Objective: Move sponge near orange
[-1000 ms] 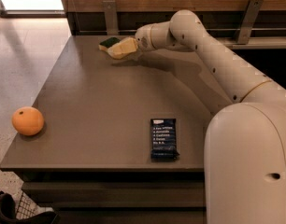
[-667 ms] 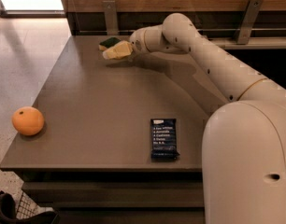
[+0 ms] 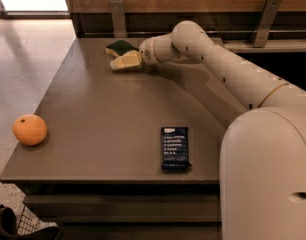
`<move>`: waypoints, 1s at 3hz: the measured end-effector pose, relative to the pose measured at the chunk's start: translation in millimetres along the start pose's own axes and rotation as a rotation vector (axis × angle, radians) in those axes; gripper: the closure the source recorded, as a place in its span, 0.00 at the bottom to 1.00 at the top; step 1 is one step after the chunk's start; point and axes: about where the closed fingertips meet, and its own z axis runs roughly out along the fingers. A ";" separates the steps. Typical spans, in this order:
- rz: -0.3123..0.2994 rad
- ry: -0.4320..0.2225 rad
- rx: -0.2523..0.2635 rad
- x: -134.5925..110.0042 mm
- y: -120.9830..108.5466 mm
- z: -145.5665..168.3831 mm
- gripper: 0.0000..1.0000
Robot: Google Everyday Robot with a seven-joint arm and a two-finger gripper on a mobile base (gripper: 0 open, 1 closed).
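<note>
The sponge (image 3: pixel 121 47), dark green on top with a thin pale yellow edge, lies at the far end of the brown table (image 3: pixel 108 114). My gripper (image 3: pixel 126 61) reaches in from the right, low over the table, right in front of the sponge and touching or nearly touching its near side. It is open and does not hold the sponge. The orange (image 3: pixel 29 129) sits at the table's near left corner, far from the sponge and the gripper.
A dark blue wrapped snack bar (image 3: pixel 175 148) lies near the table's front edge, right of centre. My white arm (image 3: pixel 228 69) crosses the table's right side. A wooden wall with metal brackets (image 3: pixel 267 14) runs behind the table. Open floor lies to the left.
My arm has swung left and the gripper has dropped slightly nearer the camera. More of the sponge's green top shows behind it. Orange and snack bar have not moved.
</note>
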 end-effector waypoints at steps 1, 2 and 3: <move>0.008 0.006 -0.002 3.0 1.3 2.0 0.12; 0.008 0.008 -0.006 3.9 3.1 4.6 0.34; 0.009 0.009 -0.009 4.1 4.2 6.0 0.59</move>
